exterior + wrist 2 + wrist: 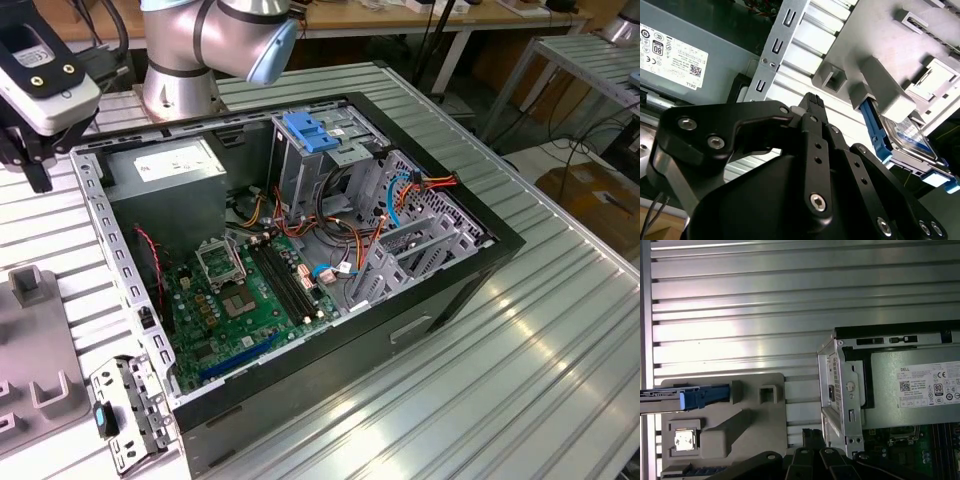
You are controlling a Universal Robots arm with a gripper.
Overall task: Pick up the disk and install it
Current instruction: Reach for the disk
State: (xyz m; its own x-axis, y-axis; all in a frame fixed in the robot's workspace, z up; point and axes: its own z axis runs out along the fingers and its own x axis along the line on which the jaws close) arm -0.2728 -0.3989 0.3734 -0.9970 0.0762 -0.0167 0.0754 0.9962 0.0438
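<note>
The disk (907,142) is a silver drive with blue side rails, standing on edge in a slot of a grey holder block (880,87). In the first wrist view the disk (690,396) shows edge-on at one end of that holder (722,427). My gripper (812,100) hangs above the ribbed table between the holder and the open computer case (300,260), its black fingers drawn together with nothing between them. In the exterior view the gripper (25,160) is at the far left, just outside the case's corner, apart from the disk.
Inside the case stand a tall grey cage with a blue handle (310,140), a grey power supply box (165,165), a green motherboard (250,290) and loose cables (400,195). A small metal bracket (125,410) lies beside the case. The arm's base (180,70) stands behind the case.
</note>
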